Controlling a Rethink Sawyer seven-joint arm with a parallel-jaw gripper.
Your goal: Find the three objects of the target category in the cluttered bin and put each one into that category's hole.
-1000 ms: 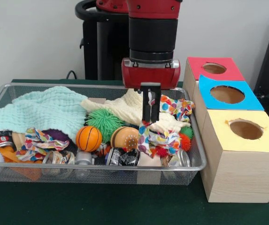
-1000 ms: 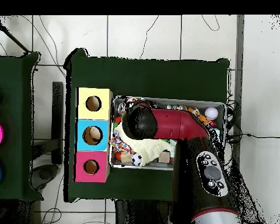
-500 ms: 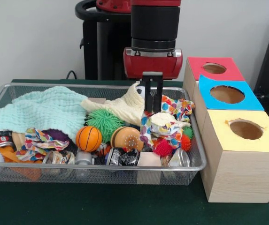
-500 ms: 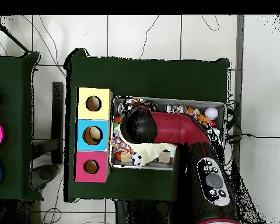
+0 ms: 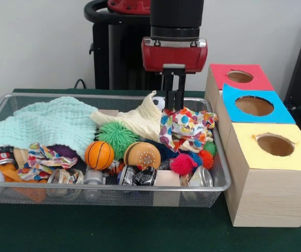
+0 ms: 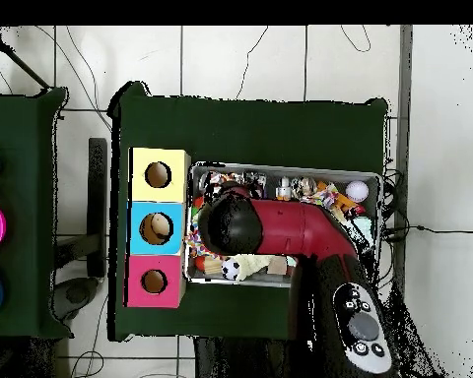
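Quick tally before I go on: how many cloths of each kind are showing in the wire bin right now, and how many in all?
White polka-dot fabric cloths: 2, one hanging from the end effector at, one lying at.
Mint green waffle cloth: 1.
Cream knitted cloth: 1.
Total showing in the silver wire mesh bin: 4. A third polka-dot cloth is not clearly visible.

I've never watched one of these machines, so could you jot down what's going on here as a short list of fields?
gripper: gripper shut on a polka-dot cloth, held up by one end
bin: wire mesh bin full of balls, cans and cloths
other dotted cloth: one lies near the bin's front
target: hole in the yellow-topped box, nothing in it yet
neighbours: blue-topped box, red-topped box
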